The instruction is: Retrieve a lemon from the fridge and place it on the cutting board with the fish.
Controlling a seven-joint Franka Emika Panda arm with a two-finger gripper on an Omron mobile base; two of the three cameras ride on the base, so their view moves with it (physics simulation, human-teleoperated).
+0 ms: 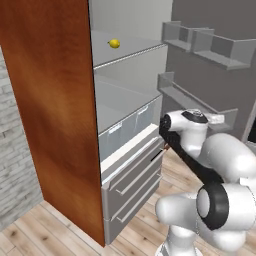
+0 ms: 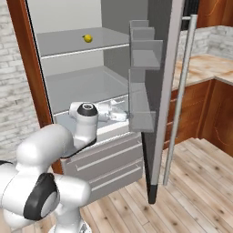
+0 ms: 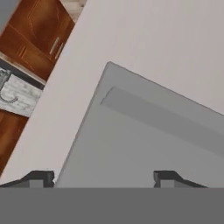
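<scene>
We see a tall reddish-brown wooden panel [image 1: 55, 115] standing upright at the left, with a whitish brick wall [image 1: 15, 165] just beside it. A light wood plank floor [image 2: 191, 191] runs underneath. Off to the right, we find a pale speckled countertop [image 2: 202, 66] sitting on brown wooden base cabinets [image 2: 214, 113]. Looking along the hand, we make out more brown cabinet doors [image 3: 41, 37] bearing slim silver handles [image 3: 54, 43].

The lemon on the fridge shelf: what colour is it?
Bright yellow; the lemon shows best in the left base view.
</scene>
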